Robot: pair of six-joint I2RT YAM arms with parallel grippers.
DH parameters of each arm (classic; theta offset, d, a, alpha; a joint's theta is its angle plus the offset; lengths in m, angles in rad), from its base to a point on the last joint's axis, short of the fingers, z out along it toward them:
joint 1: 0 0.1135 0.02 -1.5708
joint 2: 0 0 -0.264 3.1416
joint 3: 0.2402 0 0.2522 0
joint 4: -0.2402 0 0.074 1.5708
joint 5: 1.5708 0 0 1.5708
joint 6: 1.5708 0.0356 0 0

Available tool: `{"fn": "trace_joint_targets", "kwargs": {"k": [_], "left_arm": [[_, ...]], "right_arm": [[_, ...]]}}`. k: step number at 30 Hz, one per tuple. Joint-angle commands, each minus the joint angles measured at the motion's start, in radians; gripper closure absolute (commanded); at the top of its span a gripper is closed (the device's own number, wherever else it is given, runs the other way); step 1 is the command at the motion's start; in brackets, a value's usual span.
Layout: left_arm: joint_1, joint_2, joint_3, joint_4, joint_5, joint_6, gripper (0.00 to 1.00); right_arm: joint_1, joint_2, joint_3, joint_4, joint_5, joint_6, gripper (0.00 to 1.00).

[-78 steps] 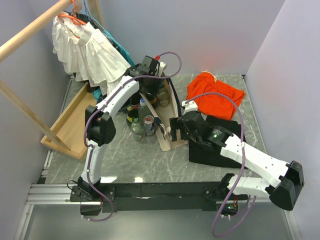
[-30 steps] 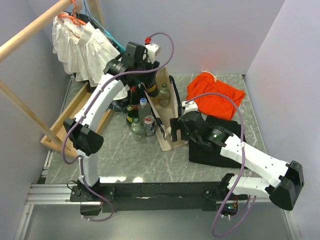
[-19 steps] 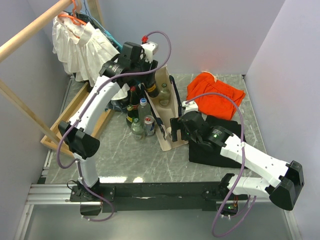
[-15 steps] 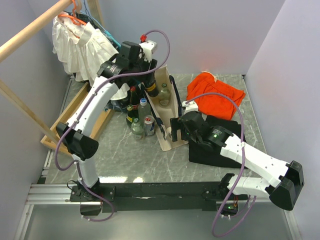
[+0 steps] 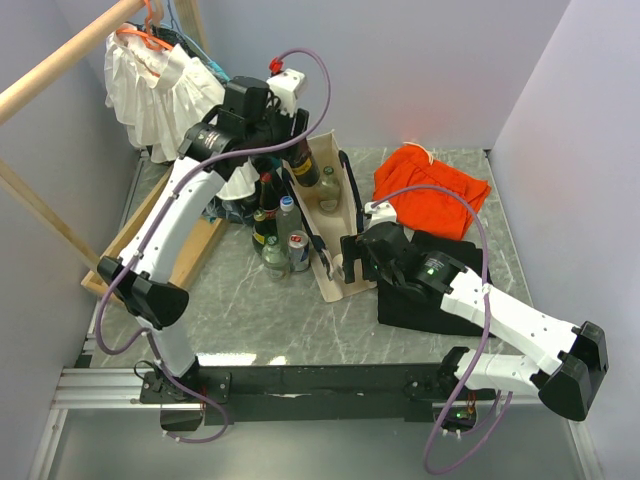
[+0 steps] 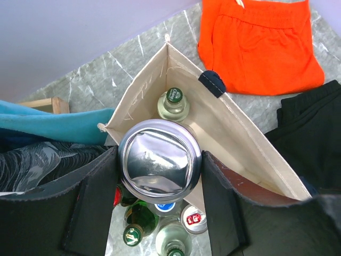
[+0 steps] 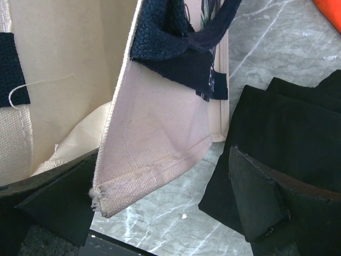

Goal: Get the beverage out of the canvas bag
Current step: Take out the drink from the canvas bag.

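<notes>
Left gripper (image 6: 159,156) clamped on bottle (image 6: 160,165), held above rim of canvas bag (image 6: 234,133). Right gripper (image 7: 162,154): jaws apart, astride bag's near end.

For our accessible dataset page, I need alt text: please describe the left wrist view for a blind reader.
The left end effector grips a beverage with a round silver end above the open canvas bag, where one green-capped bottle stands. More bottles and a can stand outside the bag; an orange cloth lies beyond it.
</notes>
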Motion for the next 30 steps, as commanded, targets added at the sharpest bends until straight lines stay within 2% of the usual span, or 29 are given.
{"fn": "trace_joint_targets", "kwargs": {"k": [1, 12, 24, 30], "left_arm": [[-0.003, -0.094, 0.016, 0.125, 0.033, -0.012, 0.99], [-0.004, -0.135, -0.004, 0.113, 0.058, -0.015, 0.99], [-0.004, -0.249, -0.102, 0.09, 0.073, -0.028, 0.99], [-0.004, -0.302, -0.105, 0.068, 0.092, -0.034, 0.99]], "right_arm": [[0.006, 0.017, 0.007, -0.106, 0.019, -0.011, 0.0], [0.006, 0.017, 0.015, -0.111, 0.027, -0.002, 0.0], [0.008, 0.0, 0.018, -0.119, 0.03, 0.007, 0.0], [0.008, -0.002, 0.023, -0.125, 0.03, 0.01, 0.0]]}}
